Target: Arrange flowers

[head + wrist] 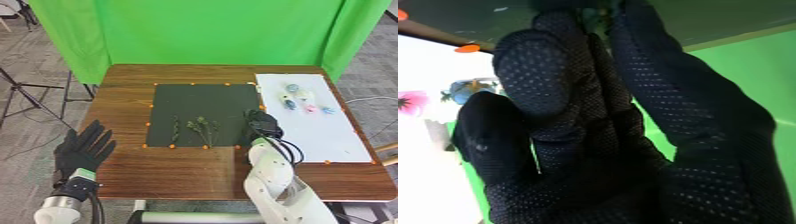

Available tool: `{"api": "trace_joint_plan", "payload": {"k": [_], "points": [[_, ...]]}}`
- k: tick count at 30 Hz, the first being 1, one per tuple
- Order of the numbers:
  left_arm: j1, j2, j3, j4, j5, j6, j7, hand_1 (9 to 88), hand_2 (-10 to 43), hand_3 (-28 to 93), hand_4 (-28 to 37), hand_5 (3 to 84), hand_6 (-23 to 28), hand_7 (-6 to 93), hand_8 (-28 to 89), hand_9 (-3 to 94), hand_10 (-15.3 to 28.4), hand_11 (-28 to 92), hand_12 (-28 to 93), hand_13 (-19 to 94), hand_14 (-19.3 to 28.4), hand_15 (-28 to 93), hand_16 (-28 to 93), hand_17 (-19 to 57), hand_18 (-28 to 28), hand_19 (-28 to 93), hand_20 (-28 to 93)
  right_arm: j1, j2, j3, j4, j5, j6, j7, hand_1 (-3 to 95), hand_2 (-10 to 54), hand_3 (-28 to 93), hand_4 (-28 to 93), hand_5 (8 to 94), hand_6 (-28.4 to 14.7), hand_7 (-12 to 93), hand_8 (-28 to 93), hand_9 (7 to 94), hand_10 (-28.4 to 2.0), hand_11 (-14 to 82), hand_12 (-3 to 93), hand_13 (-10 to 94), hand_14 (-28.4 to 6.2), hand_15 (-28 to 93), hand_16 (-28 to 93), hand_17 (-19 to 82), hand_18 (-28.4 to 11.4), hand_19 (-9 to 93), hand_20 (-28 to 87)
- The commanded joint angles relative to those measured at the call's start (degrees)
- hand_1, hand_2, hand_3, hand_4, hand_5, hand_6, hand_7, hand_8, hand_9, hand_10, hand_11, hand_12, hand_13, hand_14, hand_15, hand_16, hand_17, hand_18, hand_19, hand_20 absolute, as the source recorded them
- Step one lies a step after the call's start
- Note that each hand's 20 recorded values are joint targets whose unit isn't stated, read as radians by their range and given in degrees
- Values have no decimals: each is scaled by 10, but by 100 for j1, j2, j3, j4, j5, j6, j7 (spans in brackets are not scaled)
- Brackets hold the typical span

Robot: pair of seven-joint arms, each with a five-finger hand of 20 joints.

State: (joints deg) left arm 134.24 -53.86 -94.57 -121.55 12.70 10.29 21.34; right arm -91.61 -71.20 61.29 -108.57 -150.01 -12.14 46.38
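Observation:
The left hand (82, 150) is open, palm up with spread fingers, at the table's left edge. The right hand (264, 124) is over the right edge of the dark mat (209, 95). In the right wrist view, the right hand (576, 135) has its thumb and fingertips brought together on a small green sprig (592, 19), mostly hidden between them. A thin green stem (176, 131) and a leafy sprig (203, 129) lie on the mat's lower middle. Blue, white and pink flowers (309, 107) lie on the white board; a blue flower (467, 90) also appears beyond the fingers.
The white board (324, 140) covers the right side of the brown table (178, 175). Small orange markers (206, 147) line the mat and board edges. A green curtain (218, 32) hangs behind the table, and a black tripod (27, 92) stands at the left.

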Motion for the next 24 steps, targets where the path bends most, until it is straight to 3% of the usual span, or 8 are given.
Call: {"api": "trace_joint_plan", "payload": {"k": [1,5,12,13,18,24], "points": [[87,-12,-18,8,-84,-75,-6,250,74,721,-283,371,63,138,-87,304,112,163,111,203,125,277,-61,-64,132,324,115,-437,38,-131,-374,25,75,-180,547,-95,775,-282,482,-117,540,-215,734,-139,222,421,798,-37,498,458,555,-210,932,529],[52,-14,-1,14,-69,-86,-22,250,73,721,-283,370,63,138,-87,304,113,164,110,202,125,277,-61,-64,132,323,115,-464,25,-176,-449,-1,177,-241,508,-95,779,-283,491,-116,532,-213,730,-148,256,404,801,-55,523,430,557,-210,932,529],[35,-4,43,17,-49,-97,-20,251,73,720,-283,370,63,138,-86,304,113,165,110,202,125,277,-61,-65,133,325,116,-421,-3,-182,-421,-21,150,-248,518,-95,771,-282,498,-112,522,-208,730,-146,254,411,798,-56,526,431,556,-211,932,531],[60,10,43,7,-74,-85,26,251,73,720,-283,370,63,138,-86,304,113,164,110,202,125,277,-61,-66,133,325,116,-422,12,-166,-437,-16,142,-245,495,-95,786,-281,499,-112,513,-204,723,-154,273,394,798,-60,529,425,556,-212,932,533],[42,-8,-14,19,-70,-90,-42,251,74,719,-283,370,63,138,-86,303,113,164,110,202,125,277,-61,-66,133,326,115,-385,118,-30,-606,76,92,30,424,-95,815,-275,496,-116,480,-181,668,-193,370,300,772,-92,585,354,542,-223,932,534],[36,51,-40,0,-82,-90,-23,250,74,719,-283,370,63,138,-86,303,114,163,110,202,125,278,-61,-64,132,324,114,-433,236,216,-956,196,281,114,371,-95,786,-262,484,-128,448,-167,641,-213,376,284,759,-100,598,346,539,-225,932,531]]}}
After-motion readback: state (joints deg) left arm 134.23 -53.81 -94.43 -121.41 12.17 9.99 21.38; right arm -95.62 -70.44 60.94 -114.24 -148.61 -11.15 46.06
